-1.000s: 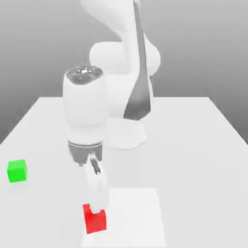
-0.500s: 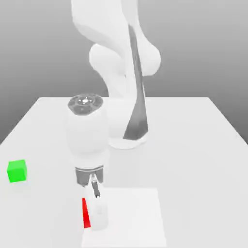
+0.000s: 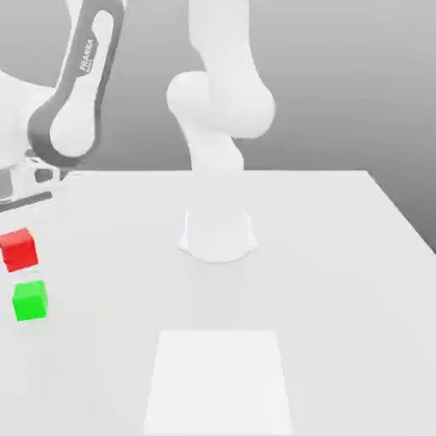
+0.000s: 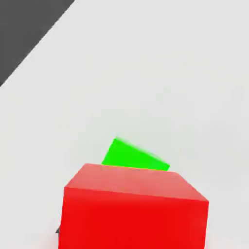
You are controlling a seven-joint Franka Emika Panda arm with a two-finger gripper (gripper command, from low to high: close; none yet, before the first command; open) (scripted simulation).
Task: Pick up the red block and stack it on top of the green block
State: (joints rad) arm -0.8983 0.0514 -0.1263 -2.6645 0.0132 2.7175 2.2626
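The red block (image 3: 19, 249) hangs in the air at the exterior view's far left, just under my hand, with my gripper (image 3: 17, 236) shut on it. The green block (image 3: 30, 301) rests on the white table directly below, with a small gap between the two cubes; the red one sits slightly further to the exterior view's left. In the hand view the red block (image 4: 133, 211) is large and close, and it hides part of the green block (image 4: 133, 156) lying on the table beyond it.
The arm's white base (image 3: 218, 238) stands at the table's middle back. A paler square patch (image 3: 220, 379) marks the table near the front. The table's edge (image 4: 36, 46) runs close to the blocks, with dark ground past it.
The gripper closed on the red block at the front middle, lifted it off the table and swung it to the exterior view's left, above the green block. The green block has not moved.
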